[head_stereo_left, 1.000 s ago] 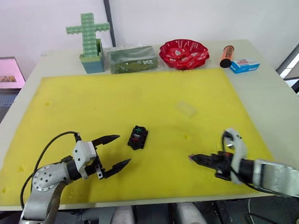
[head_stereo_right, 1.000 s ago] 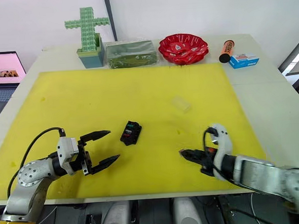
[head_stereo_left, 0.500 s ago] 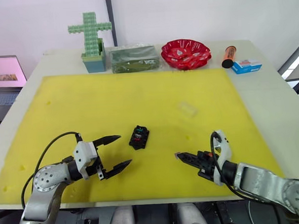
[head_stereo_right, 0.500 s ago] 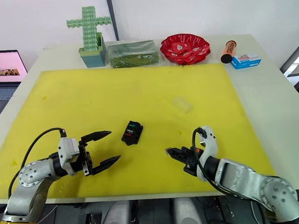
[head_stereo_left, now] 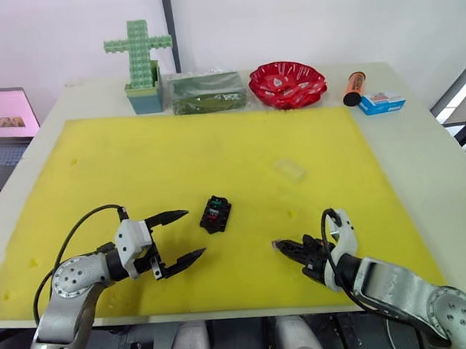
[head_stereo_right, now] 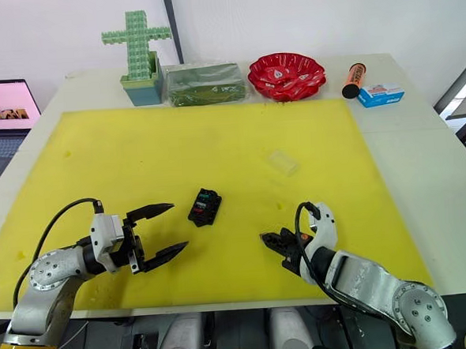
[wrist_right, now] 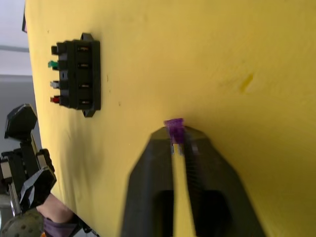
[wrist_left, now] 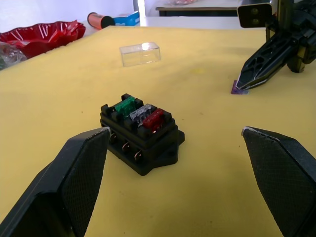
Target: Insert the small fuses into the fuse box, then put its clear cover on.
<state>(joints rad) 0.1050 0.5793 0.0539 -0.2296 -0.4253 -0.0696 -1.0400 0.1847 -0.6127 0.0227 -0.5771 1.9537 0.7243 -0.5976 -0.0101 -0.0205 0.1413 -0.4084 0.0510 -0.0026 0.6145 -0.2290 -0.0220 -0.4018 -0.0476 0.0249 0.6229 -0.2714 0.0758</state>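
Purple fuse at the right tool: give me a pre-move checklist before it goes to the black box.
1. Purple fuse at the right tool tips, fingers nearly closed on it: ok, firm hold cannot tell.
2. Fuse lifted off the yellow mat: not ok.
3. Fuse box holds green, grey and red fuses, one slot free: ok.
4. Left tool open, apart from the box: ok.
5. Clear cover lies apart on the mat: ok.
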